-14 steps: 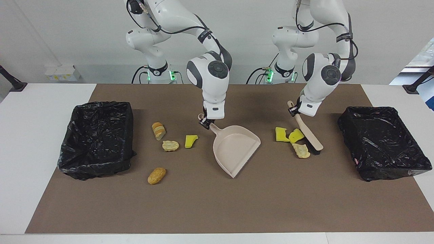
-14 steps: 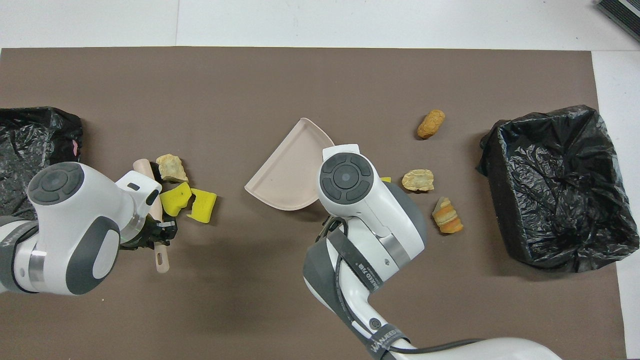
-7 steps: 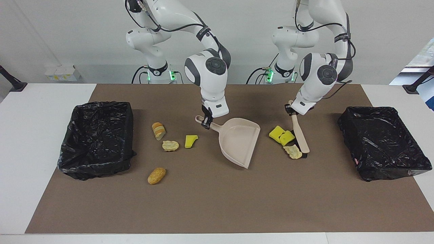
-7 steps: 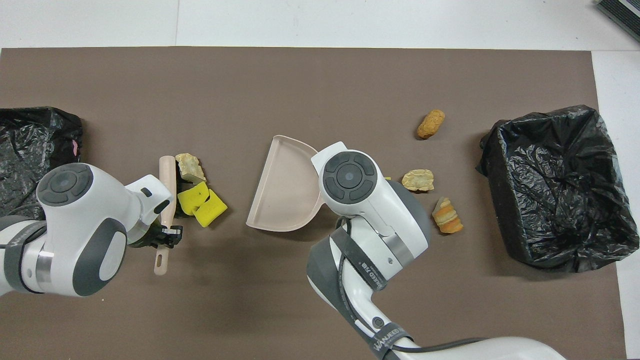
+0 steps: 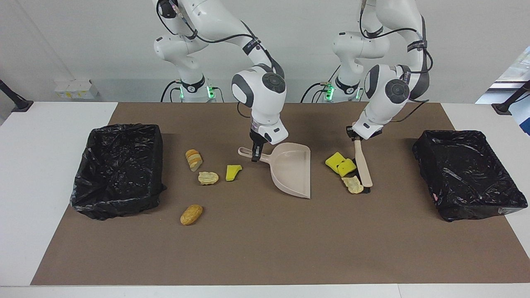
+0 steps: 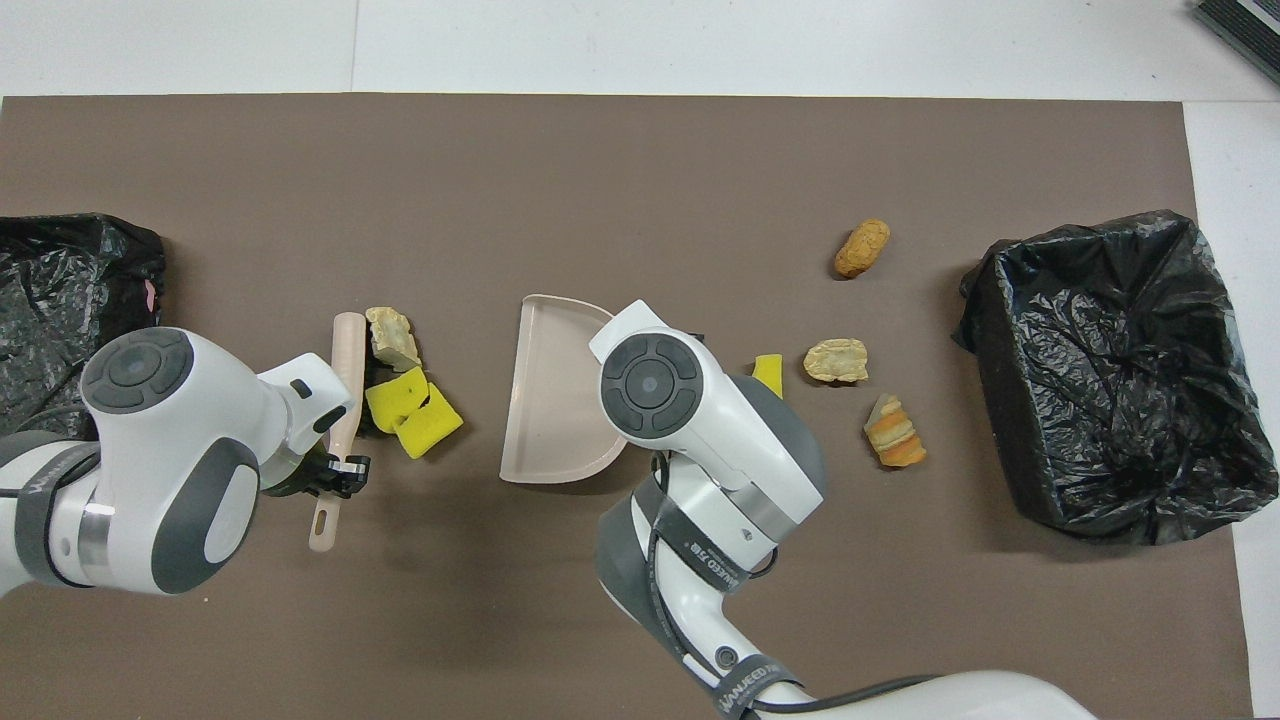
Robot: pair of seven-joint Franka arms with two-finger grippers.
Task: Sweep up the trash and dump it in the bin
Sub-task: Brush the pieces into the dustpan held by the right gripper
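Observation:
My right gripper (image 5: 256, 155) is shut on the handle of the beige dustpan (image 5: 292, 167), whose mouth faces the left arm's end of the table. My left gripper (image 5: 357, 138) is shut on the handle of the beige brush (image 5: 362, 165). The brush's black bristles rest against trash: two yellow sponge chunks (image 5: 336, 160) and a pale lump (image 5: 352, 184), a short gap from the dustpan's mouth. More trash lies toward the right arm's end: a yellow chunk (image 5: 233, 172), a pale lump (image 5: 208, 178), a sliced loaf (image 5: 193, 159) and a brown roll (image 5: 191, 214).
A black-lined bin (image 5: 118, 198) stands at the right arm's end and another bin (image 5: 476, 207) at the left arm's end, both on the brown mat (image 5: 265, 248). In the overhead view the right arm covers its own gripper and the dustpan handle.
The dustpan has swung round so its mouth faces the brush. The brush has pushed the two sponge chunks and the pale lump closer to the dustpan.

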